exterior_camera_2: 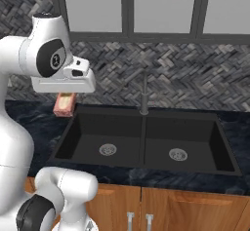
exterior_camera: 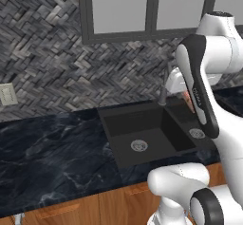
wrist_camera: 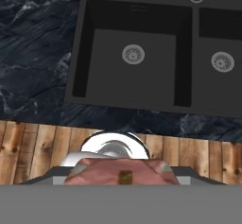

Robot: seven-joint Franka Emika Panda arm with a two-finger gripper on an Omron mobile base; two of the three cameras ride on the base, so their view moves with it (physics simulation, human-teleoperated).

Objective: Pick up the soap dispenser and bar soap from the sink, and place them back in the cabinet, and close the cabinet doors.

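My gripper (exterior_camera_2: pixel 65 98) hangs in front of the left end of the black double sink (exterior_camera_2: pixel 66 138), shut on the bar soap (exterior_camera_2: pixel 64 107), a reddish-brown block held just under the hand. In the hand view the bar soap (wrist_camera: pixel 120 171) sits between the fingers at the bottom, with the sink (wrist_camera: pixel 81 53) beyond it. In the left base view a sliver of the bar soap (exterior_camera: pixel 190 103) peeks out behind my forearm, over the sink (exterior_camera: pixel 108 124). Both basins look empty apart from their silver drains. The soap dispenser is out of view.
A slim dark faucet (exterior_camera_2: pixel 144 96) rises at the back between the basins. Black marble counter (exterior_camera: pixel 52 148) runs to the left, with wooden lower fronts (exterior_camera_2: pixel 185 208) beneath. A herringbone backsplash and grey-framed wall cabinet stand behind, and a wall outlet (exterior_camera: pixel 7 95) is at the left.
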